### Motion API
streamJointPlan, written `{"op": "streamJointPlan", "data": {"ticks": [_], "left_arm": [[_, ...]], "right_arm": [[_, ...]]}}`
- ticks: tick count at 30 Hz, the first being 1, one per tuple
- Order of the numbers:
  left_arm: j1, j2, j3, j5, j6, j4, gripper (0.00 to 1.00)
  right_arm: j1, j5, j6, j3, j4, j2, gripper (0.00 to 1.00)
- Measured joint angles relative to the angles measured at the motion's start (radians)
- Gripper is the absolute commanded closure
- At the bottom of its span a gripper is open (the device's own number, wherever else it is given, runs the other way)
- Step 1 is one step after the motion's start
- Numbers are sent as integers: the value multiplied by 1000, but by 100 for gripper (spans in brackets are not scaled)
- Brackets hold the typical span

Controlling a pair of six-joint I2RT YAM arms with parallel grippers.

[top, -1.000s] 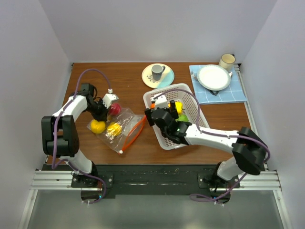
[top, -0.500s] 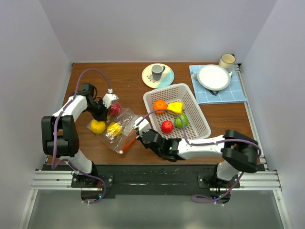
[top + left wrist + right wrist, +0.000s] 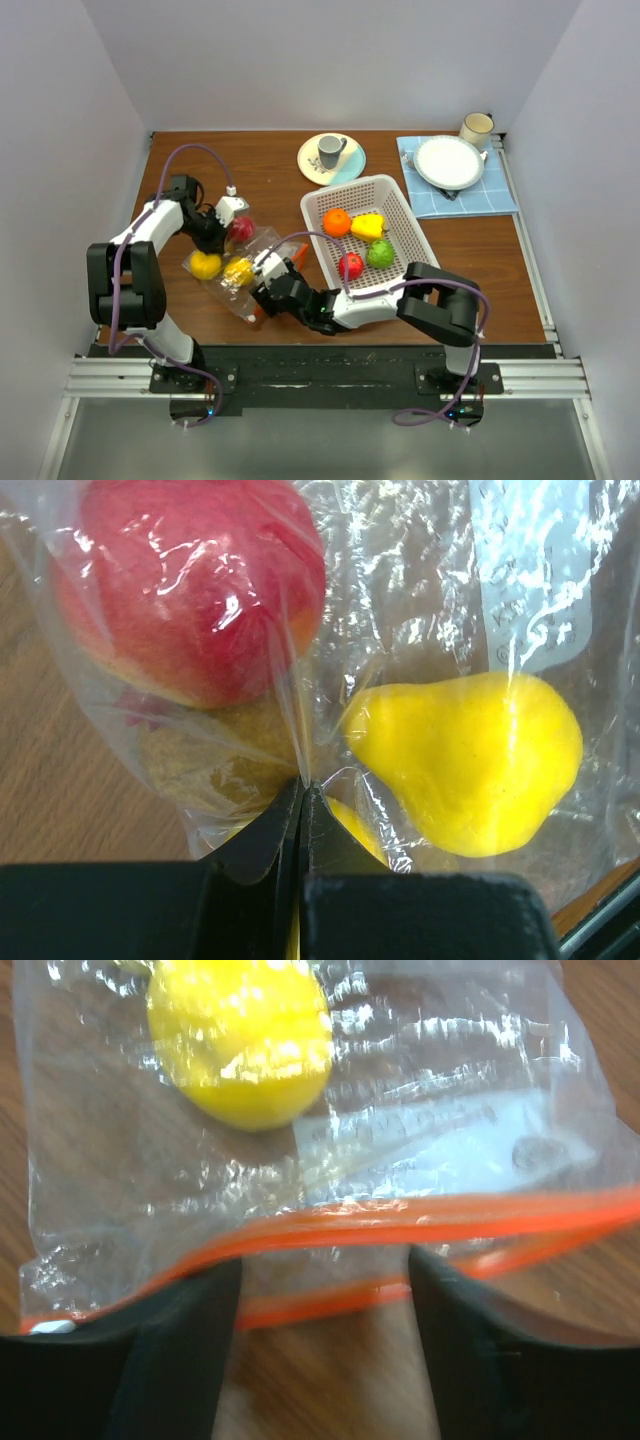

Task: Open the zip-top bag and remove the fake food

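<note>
The clear zip-top bag (image 3: 262, 250) lies on the wooden table left of centre, its orange-red zip strip (image 3: 400, 1215) facing the near edge. Fake food shows through the plastic: a red apple (image 3: 190, 580), a yellow pear (image 3: 470, 765) and another yellow piece (image 3: 239, 271). My left gripper (image 3: 305, 785) is shut on a fold of the bag between the apple and the pear. My right gripper (image 3: 325, 1270) is open at the bag's mouth, with the lower zip lip lying between its fingers (image 3: 170, 1350).
A white perforated basket (image 3: 420, 240) right of the bag holds an orange, a yellow, a red and a green fruit. Behind it stand a plate with a grey cup (image 3: 330, 155), a blue cloth with a white plate (image 3: 450, 162) and a mug (image 3: 476, 128).
My right arm swung left from over the basket down to the bag's zip edge. The left arm and its grip on the bag have not moved.
</note>
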Motion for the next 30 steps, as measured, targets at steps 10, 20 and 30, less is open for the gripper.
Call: {"op": "streamJointPlan", "data": {"ticks": [10,20,30], "left_arm": [[-3,-55,180,61,-5,-152,100],[-21,-138,212,116,-5,-230,100],[-27,-130,100,104,0,-233,100]], "right_arm": [[-22,-41,4,37,124,82,11],[-28,-42,5,43,183,95,11],[-52,-42,-10,61,219,114,10]]}}
